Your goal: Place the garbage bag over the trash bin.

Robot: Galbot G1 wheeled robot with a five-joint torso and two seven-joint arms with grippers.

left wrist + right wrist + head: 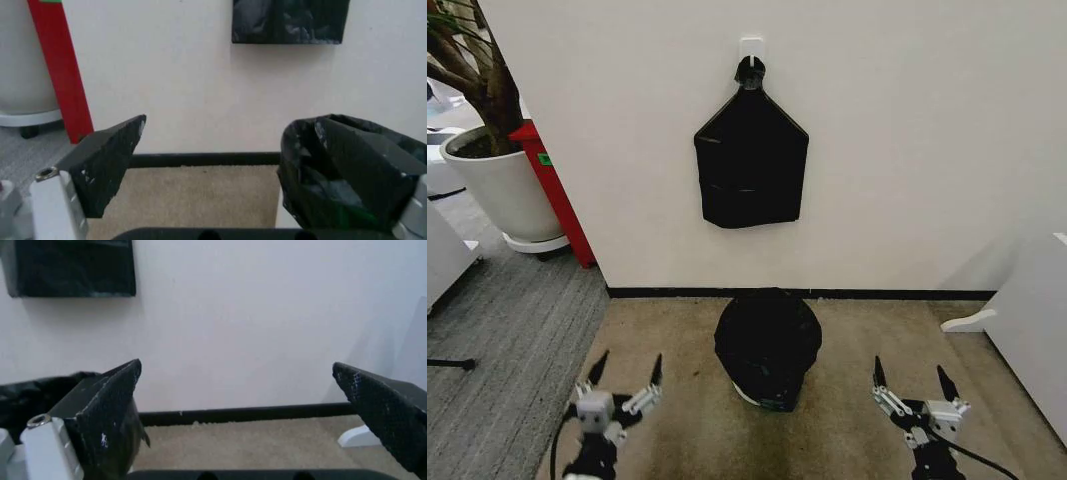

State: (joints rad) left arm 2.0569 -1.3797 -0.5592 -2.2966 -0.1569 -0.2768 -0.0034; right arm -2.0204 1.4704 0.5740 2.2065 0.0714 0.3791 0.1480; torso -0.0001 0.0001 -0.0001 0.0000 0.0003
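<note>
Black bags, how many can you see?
2. The garbage bag is draped over the trash bin on the floor, between the grippers. A flat bundle of bags hangs on the wall hook above; its bags can't be counted.

A white wall [907, 150] with a black baseboard [877, 294] meets beige carpet [677, 400]. At the left stand a potted plant [487, 170] and a red panel [555, 190].

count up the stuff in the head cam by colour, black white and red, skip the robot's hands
black: 2, the garbage bag draped over the trash bin, and the bundle of bags hanging on the wall
white: 5, the trash bin (a sliver of it shows under the bag), the plant pot, the wall hook, the panel at the right, the cabinet at the left edge
red: 1, the red panel beside the pot
total: 8
</note>
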